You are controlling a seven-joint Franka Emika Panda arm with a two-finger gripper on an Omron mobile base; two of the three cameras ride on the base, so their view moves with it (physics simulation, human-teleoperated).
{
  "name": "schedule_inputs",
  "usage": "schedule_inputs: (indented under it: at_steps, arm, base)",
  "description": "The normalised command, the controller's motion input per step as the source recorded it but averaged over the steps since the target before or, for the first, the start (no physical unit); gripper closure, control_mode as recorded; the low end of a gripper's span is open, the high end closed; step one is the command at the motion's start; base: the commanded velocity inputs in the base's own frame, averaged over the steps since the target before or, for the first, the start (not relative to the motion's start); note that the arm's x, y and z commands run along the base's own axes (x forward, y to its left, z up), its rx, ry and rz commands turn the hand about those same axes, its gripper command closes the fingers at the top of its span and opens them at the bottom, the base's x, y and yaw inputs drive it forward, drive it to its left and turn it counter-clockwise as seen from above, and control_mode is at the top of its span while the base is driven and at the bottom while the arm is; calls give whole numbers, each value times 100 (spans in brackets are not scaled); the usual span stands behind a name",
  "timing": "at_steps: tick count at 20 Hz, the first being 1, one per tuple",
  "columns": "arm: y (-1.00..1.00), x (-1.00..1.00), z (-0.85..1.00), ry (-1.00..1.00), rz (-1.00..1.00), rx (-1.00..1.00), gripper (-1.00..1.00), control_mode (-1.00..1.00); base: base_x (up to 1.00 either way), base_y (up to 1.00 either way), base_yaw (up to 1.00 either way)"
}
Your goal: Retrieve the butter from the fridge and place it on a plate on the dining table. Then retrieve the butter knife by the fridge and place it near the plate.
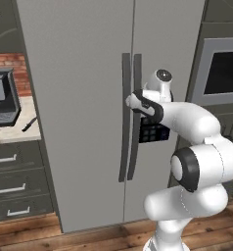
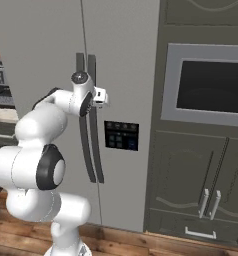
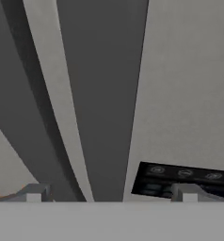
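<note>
The light-grey fridge [image 1: 84, 112] [image 2: 126, 65] stands with both doors closed, so the butter is hidden. My gripper [image 1: 131, 100] [image 2: 104, 98] [image 3: 111, 194] is open at the upper part of the long dark handles [image 1: 124, 122] [image 2: 96, 150]. In the hand view the right door's handle [image 3: 104, 94] runs between my two wide-apart fingertips [image 3: 36, 193], which are not closed on it. The butter knife [image 1: 29, 124] is a slim dark piece on the counter just left of the fridge. The plate and the dining table are out of view.
A dark control panel [image 1: 152, 132] [image 2: 121, 135] [image 3: 184, 179] sits on the right door. A dark cabinet with a microwave [image 1: 221, 73] [image 2: 211, 85] stands to the right. A black appliance [image 1: 1, 98] sits on the counter above the drawers [image 1: 11, 186].
</note>
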Motion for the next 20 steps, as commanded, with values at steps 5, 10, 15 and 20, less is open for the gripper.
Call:
schedule_inputs:
  at_steps: [5, 10, 15, 20]
  arm:
    - [0, 43, -1, -12, 0, 0, -100, -100]
    - [0, 41, -8, -12, 0, 0, -100, -100]
    - [0, 40, 0, -10, 4, 3, -100, -100]
    - [0, 46, -6, -6, 7, 7, 100, -100]
  base:
    - [0, 0, 0]
    - [0, 0, 0]
    - [0, 0, 0]
    - [0, 0, 0]
